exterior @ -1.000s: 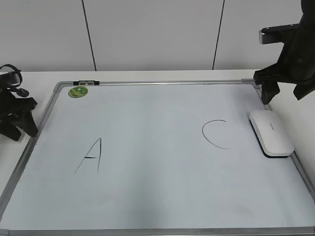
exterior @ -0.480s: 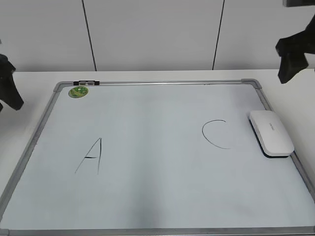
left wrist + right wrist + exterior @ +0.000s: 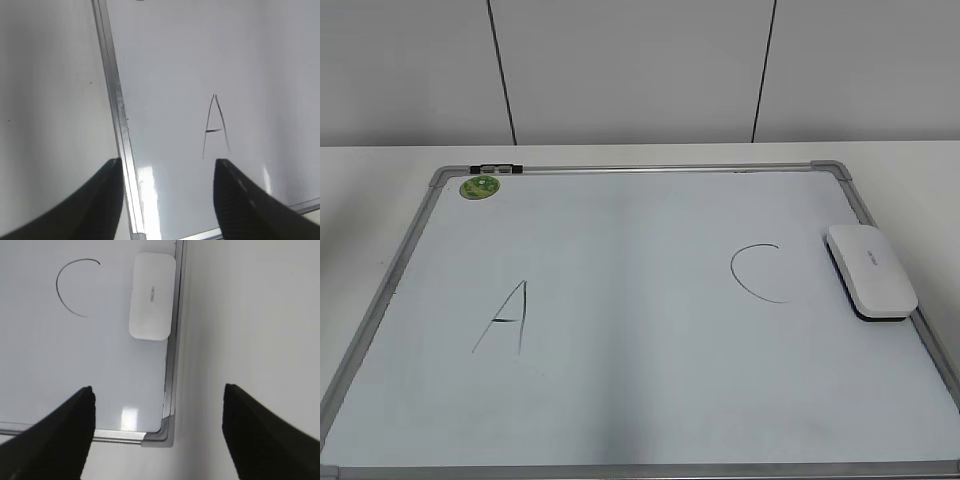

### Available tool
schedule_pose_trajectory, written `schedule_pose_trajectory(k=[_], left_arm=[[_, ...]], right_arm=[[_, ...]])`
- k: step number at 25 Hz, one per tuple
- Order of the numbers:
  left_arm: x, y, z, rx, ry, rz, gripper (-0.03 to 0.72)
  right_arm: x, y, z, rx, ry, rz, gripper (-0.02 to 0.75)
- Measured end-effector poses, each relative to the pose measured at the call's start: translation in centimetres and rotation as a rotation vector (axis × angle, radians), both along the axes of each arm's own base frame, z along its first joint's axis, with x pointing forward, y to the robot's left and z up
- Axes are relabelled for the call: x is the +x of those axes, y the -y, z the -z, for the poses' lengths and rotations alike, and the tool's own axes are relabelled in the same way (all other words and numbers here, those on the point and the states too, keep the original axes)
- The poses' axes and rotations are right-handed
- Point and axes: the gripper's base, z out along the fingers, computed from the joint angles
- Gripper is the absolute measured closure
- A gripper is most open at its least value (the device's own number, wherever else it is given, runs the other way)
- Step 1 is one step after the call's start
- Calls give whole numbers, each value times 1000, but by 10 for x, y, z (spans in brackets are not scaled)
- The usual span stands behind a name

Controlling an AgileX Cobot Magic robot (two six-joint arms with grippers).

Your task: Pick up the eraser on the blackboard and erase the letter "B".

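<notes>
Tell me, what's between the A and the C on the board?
Nothing: between the A and the C the blackboard is bare, as the exterior view shows.

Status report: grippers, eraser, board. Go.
Left gripper open, empty. Right gripper open, empty. Eraser flat at blackboard right edge; only A and C show, no B. Nothing in the way.

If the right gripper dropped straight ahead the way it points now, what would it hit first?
Most likely the blackboard's frame near its corner cap, or the bare table beside it. The open right gripper straddles that edge. The eraser lies further up the wrist view, off that line. Depth is unclear.
</notes>
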Motion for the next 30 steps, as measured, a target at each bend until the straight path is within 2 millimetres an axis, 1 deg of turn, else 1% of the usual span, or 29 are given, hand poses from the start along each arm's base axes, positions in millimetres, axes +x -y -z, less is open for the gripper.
schedule_pose_trajectory(k=[3, 4, 5, 7, 10, 13, 16, 19, 22, 23, 24, 25, 30], left_arm=[[-28, 3, -28, 5, 87, -14, 267], [-40, 4, -35, 7, 114, -16, 267], [-54, 6, -41, 8, 136, -16, 267], [-81, 8, -44, 14, 162, -18, 267], [-121, 13, -35, 20, 161, -16, 267], [-159, 16, -17, 29, 155, -16, 270], [-190, 19, 7, 30, 162, -23, 281], [-215, 23, 34, 23, 162, -20, 293], [-231, 25, 53, 29, 161, -5, 298], [-236, 26, 56, 33, 170, 1, 298], [-240, 26, 60, 38, 182, 1, 298], [-242, 26, 63, 43, 190, 3, 298], [-252, 23, 65, 89, 243, -5, 299]], right_arm=[[-37, 5, 2, -1, 35, -1, 150], [-47, 6, 5, -1, 44, -1, 150], [-60, 8, 8, 0, 63, -2, 150], [-83, 10, 13, 3, 104, -2, 150], [-117, 14, 22, 19, 167, -4, 150], [-147, 16, 33, 35, 227, -6, 150], [-171, 19, 40, 43, 294, -5, 150], [-190, 22, 49, 54, 333, 7, 150], [-203, 25, 62, 41, 329, 17, 151], [-205, 25, 67, 39, 325, 19, 151], [-205, 25, 67, 39, 325, 19, 151], [-208, 26, 74, 33, 318, 22, 151], [-206, 31, 97, 0, 266, 81, 150]])
